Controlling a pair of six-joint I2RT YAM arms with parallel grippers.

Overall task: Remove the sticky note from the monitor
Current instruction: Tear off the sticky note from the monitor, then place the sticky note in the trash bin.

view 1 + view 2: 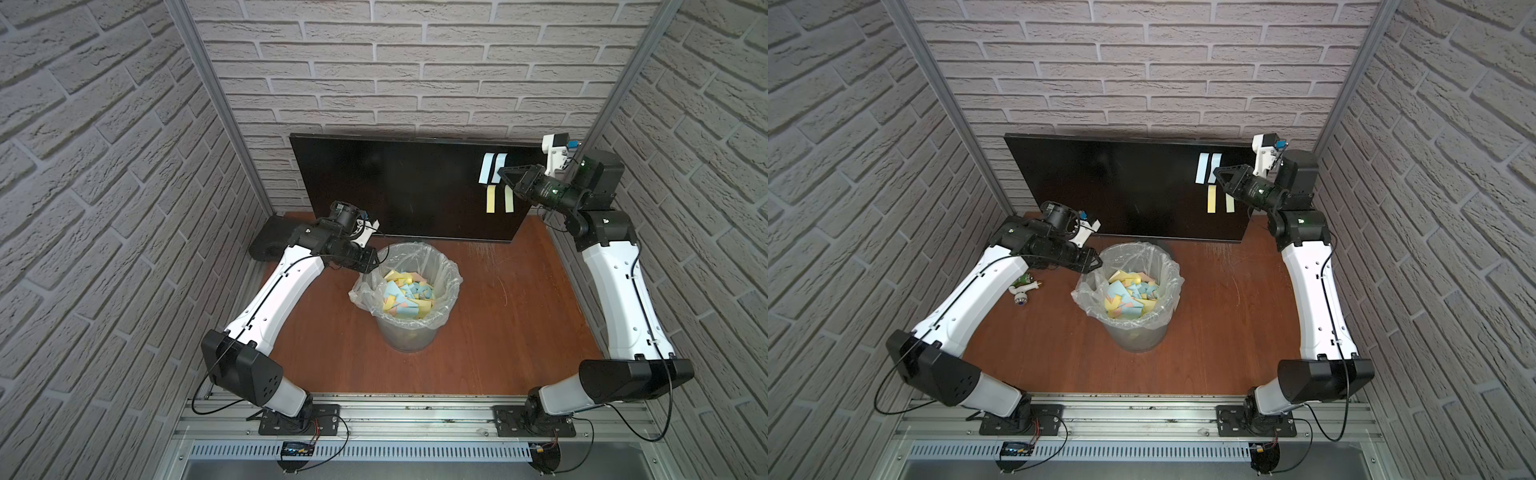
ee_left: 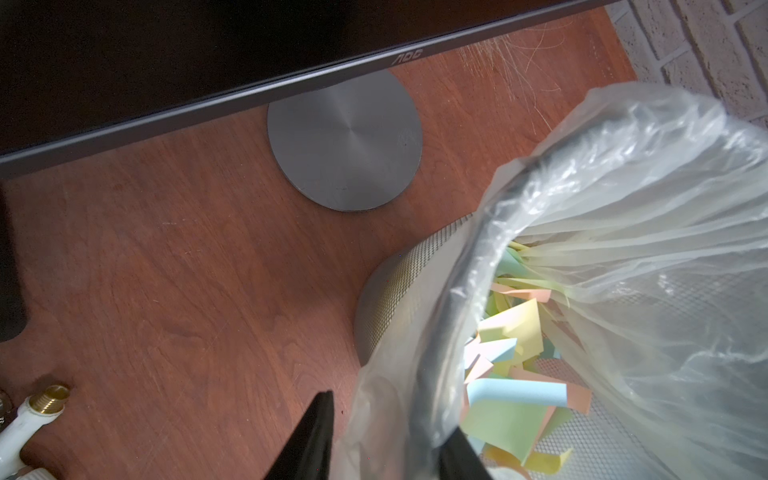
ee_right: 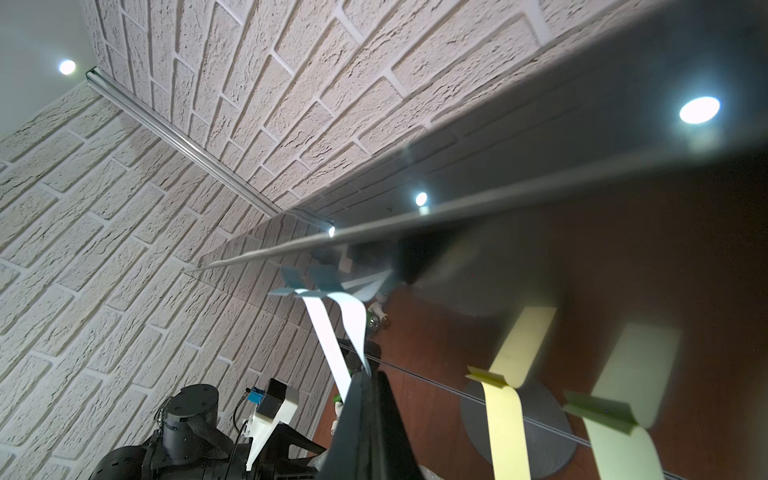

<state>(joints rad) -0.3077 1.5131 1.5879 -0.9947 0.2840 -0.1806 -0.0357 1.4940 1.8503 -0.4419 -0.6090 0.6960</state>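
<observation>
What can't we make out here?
Right gripper: jaws shut on a blue sticky note; whether the neighbouring blue note is pinched too: jaws cover it in the right wrist view, tiny in both top views.
Left gripper, shut on the rim of the bin: bite depth unclear, liner covers one jaw, left wrist view's bottom edge cuts both.
White object by the left arm: tiny in a top view, cut by the left wrist view's edge.

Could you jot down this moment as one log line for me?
right gripper: shut on blue note | note: stuck to monitor | left gripper: shut on bin
</observation>
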